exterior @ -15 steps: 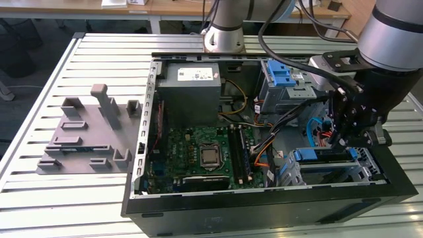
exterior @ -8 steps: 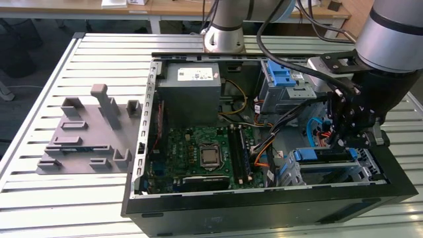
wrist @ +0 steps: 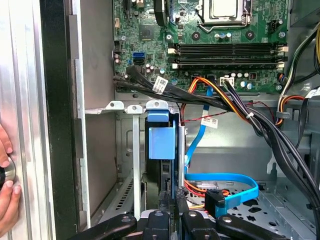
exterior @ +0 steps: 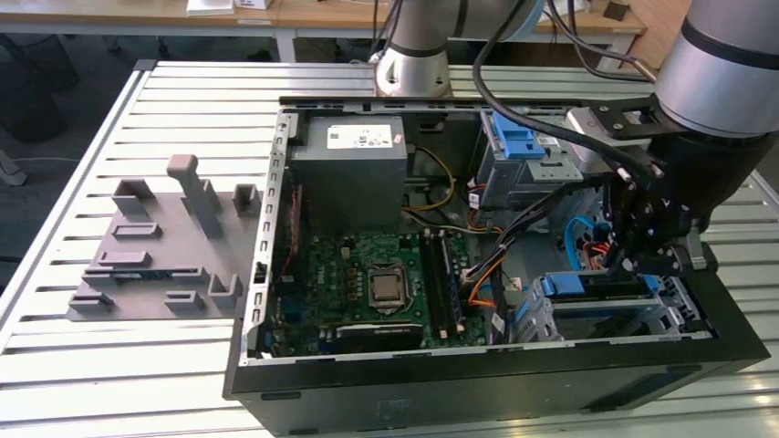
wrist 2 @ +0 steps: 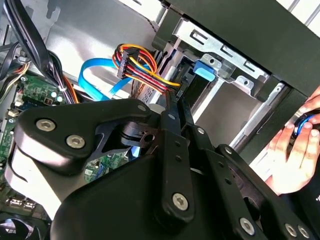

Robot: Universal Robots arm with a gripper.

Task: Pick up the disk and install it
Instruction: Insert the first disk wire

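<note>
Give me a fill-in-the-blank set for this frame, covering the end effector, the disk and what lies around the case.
1. The end effector grips the disk edge-on at the metal cage, at the exterior view's ___ end of the computer case.
2. The grey fixture lies on the table at the exterior view's ___ of the case.
3. The flat looped cable beside the cage is ___.
4. In the first wrist view, a person's ___ rests outside the case wall.
Missing words: right; left; blue; hand.
</note>
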